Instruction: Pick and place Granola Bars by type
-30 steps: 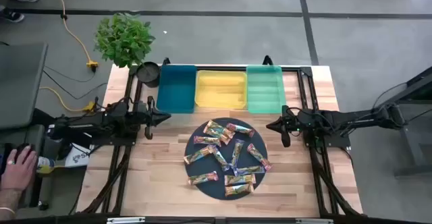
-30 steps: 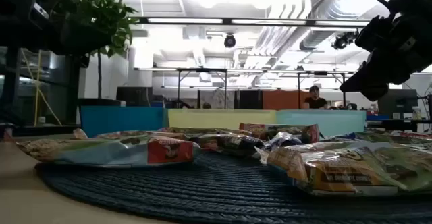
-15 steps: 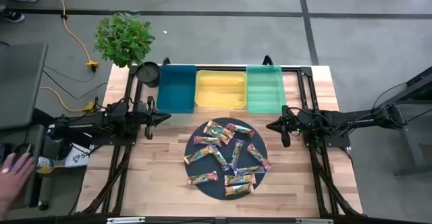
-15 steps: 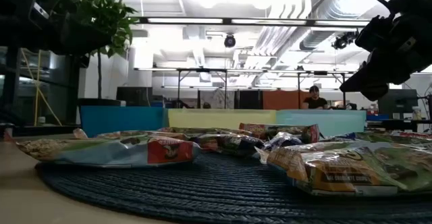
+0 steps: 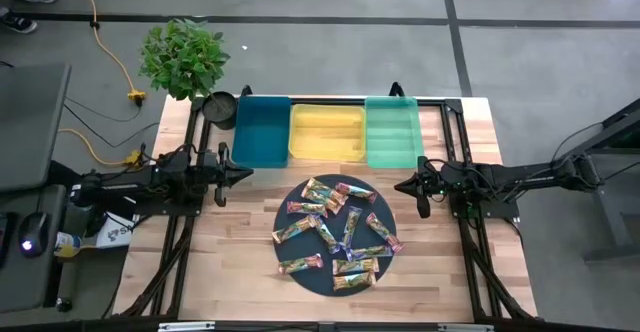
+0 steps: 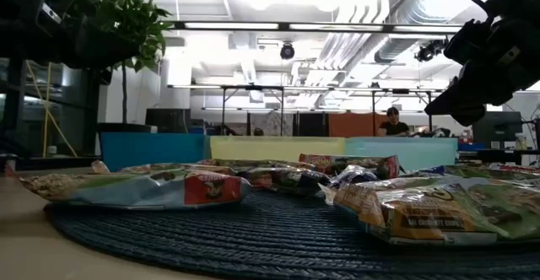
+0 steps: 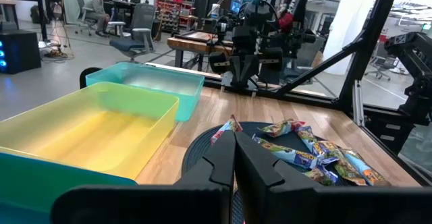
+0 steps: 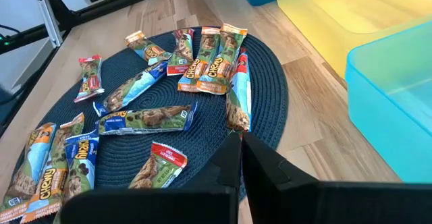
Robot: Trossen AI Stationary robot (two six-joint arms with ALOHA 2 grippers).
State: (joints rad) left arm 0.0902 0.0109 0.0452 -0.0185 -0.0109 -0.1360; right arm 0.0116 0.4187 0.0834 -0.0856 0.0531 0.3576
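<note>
A hand that lay at the desk by the left edge of the high view a second ago is gone; arms and bars are unmoved. The Granola Bars (image 5: 335,234) lie scattered on a round dark woven mat (image 5: 300,217) on the table (image 5: 230,262), near the teal bin (image 5: 261,132), yellow bin (image 5: 327,133) and green bin (image 5: 392,132). Their glossy wrappers are blue-white, tan-gold and red; several tan ones read "CHEWY" in the right wrist view. The left pincer (image 5: 243,174) hovers left of the mat, closed and empty. The right pincer (image 5: 401,185) hovers right of it, likewise closed and empty.
</note>
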